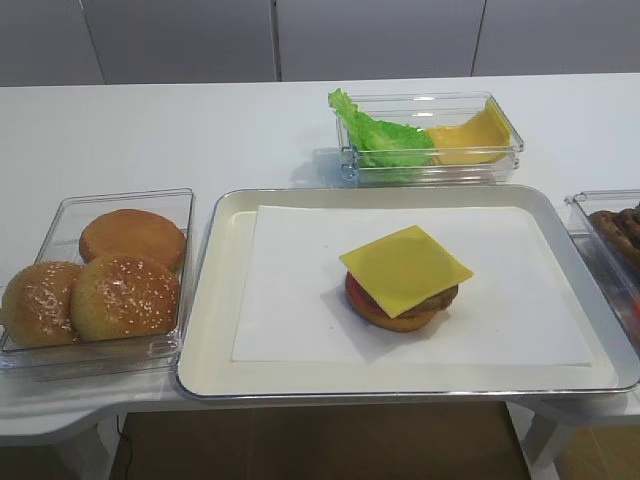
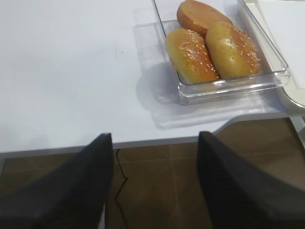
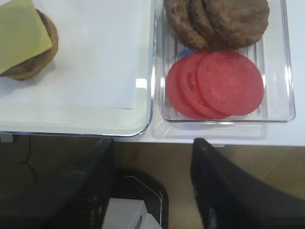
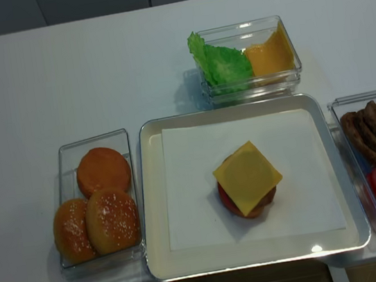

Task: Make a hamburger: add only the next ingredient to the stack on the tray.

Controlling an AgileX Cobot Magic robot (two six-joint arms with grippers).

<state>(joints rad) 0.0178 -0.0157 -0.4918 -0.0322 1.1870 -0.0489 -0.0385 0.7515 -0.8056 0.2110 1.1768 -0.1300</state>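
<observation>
A square yellow cheese slice [image 1: 405, 268] [image 4: 248, 177] lies flat on top of the stack [image 1: 400, 318], covering the brown patty, with the red slice and the tan bun bottom showing under its edges. The stack stands on the white paper in the middle of the tray [image 1: 215, 300] [image 4: 152, 209]. My right gripper [image 3: 152, 143] is open and holds nothing. It hangs off the table's front edge, below the tray's near right corner [image 3: 143, 114], with the cheese [image 3: 19, 36] at the upper left. My left gripper [image 2: 155, 136] is open too, off the front edge at the left.
A clear container with sesame buns [image 1: 100, 280] [image 2: 214, 47] stands left of the tray. Behind the tray a container holds lettuce [image 1: 380, 135] and more cheese [image 1: 470, 140]. To the right another holds patties [image 3: 224, 19] and tomato slices [image 3: 219, 86].
</observation>
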